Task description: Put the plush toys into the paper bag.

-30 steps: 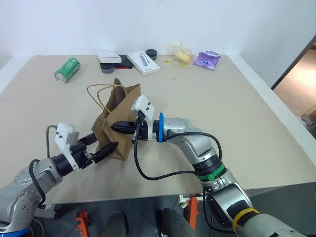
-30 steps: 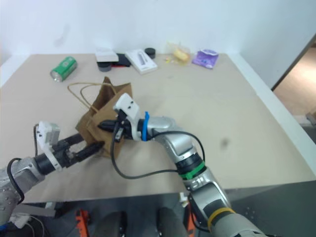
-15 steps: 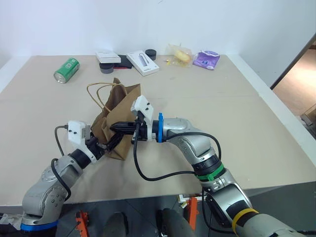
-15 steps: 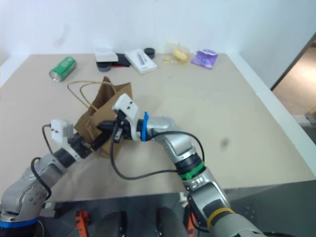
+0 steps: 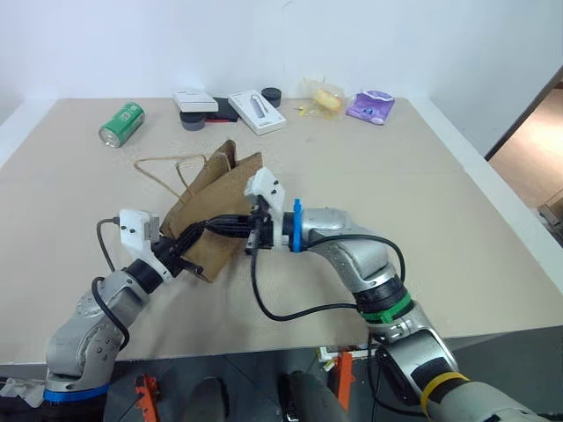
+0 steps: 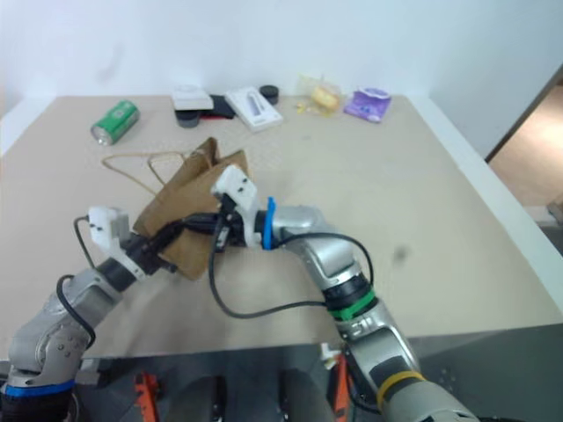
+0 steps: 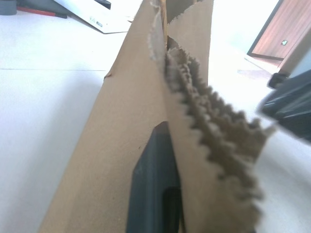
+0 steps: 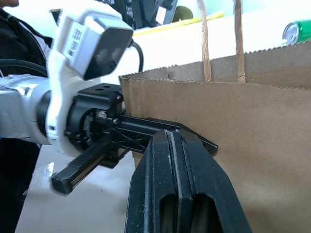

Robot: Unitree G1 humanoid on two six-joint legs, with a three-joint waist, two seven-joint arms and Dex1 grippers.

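The wide beige table [image 5: 457, 220] takes up most of the room in front of me, its top bare except for clutter along the far edge and the work going on near the front.

The plain brown kraft paper bag [image 5: 220, 189] lies tipped on the near-left part of the table, leaning over towards the left, its serrated mouth edge turned towards the far side and its thin tan loop handles [image 5: 163, 169] splayed flat on the table behind it.

Both arms meet at that bag. The right gripper [image 5: 218, 225] reaches in level from the right, its two black fingers pressed tight together at the bag's side below the rim. The left gripper [image 5: 186, 255] comes in from the near left and its fingers are clamped on the bag's paper edge; in the left wrist view one black finger [image 7: 155, 184] lies flat against the brown paper beside the jagged rim.

Along the far edge, from left to right: a green drinks can [image 5: 120, 124] lying on its side, a flat white box [image 5: 194, 101] on a dark round base, a white rectangular carton [image 5: 256, 112], a small black round lid [image 5: 271, 94], a clear packet with yellow contents [image 5: 322, 98], and a purple pouch [image 5: 369, 106].
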